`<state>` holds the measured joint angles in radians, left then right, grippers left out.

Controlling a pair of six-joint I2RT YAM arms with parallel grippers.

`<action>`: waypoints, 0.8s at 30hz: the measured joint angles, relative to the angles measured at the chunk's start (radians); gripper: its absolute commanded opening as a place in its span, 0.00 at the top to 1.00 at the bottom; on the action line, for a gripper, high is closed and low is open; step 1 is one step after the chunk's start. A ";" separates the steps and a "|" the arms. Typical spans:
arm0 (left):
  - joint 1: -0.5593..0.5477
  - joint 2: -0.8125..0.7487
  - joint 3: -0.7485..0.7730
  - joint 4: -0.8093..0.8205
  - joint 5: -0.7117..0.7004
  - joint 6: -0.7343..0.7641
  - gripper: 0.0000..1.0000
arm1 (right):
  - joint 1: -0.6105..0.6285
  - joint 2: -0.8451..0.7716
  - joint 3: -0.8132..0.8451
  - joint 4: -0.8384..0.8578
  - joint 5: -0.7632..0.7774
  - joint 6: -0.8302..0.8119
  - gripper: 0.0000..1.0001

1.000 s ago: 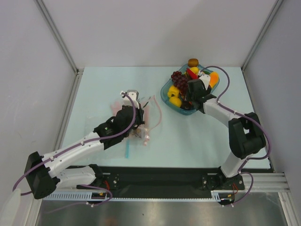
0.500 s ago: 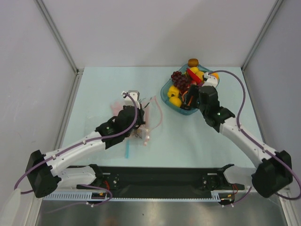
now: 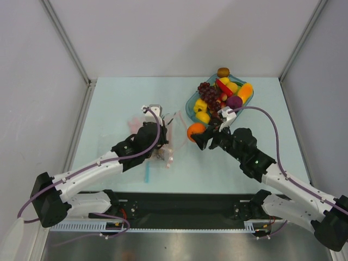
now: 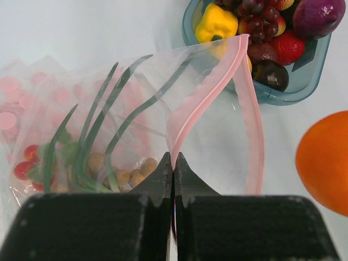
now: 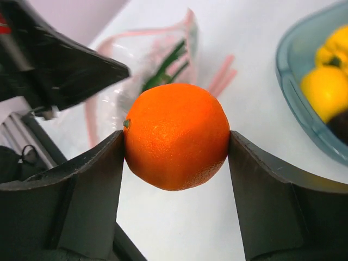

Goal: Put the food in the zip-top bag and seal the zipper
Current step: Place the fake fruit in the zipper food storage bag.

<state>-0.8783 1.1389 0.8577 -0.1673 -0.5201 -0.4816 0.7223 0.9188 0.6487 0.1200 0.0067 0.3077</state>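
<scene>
R arm has swung out of the teal tray (image 3: 190, 109) & now sits higher over the table, w/ the orange (image 3: 194, 131) pulled out too. The right gripper (image 5: 175, 155) pinches the orange from both sides, between the tray & the zip-top bag (image 4: 125, 103). The left gripper (image 4: 173, 169) is pressed tight on the pink zipper (image 4: 209, 89), holding the bag's mouth up & open. The bag lies left of the tray, near it. Inside it: green stalk (image 4: 92, 136), round tan bits, some red bits. The lemon (image 3: 203, 116), purple piece (image 3: 234, 101) & other food sit in the tray.
</scene>
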 measured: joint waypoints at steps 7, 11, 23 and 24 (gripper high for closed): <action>0.000 -0.002 0.000 0.001 0.030 0.001 1.00 | 0.026 -0.042 -0.040 0.141 -0.107 -0.029 0.50; -0.006 -0.012 0.000 0.014 0.100 0.014 1.00 | 0.035 -0.037 -0.076 0.199 -0.151 -0.030 0.50; -0.055 -0.037 0.000 0.047 0.223 0.085 1.00 | 0.088 0.080 -0.083 0.264 -0.168 -0.036 0.50; -0.056 -0.038 0.000 0.047 0.221 0.090 1.00 | 0.088 0.089 -0.083 0.264 -0.158 -0.037 0.50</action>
<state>-0.9340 1.1011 0.8577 -0.1207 -0.2989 -0.3912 0.8104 1.0080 0.5659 0.3836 -0.1509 0.2710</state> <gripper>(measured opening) 0.010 0.737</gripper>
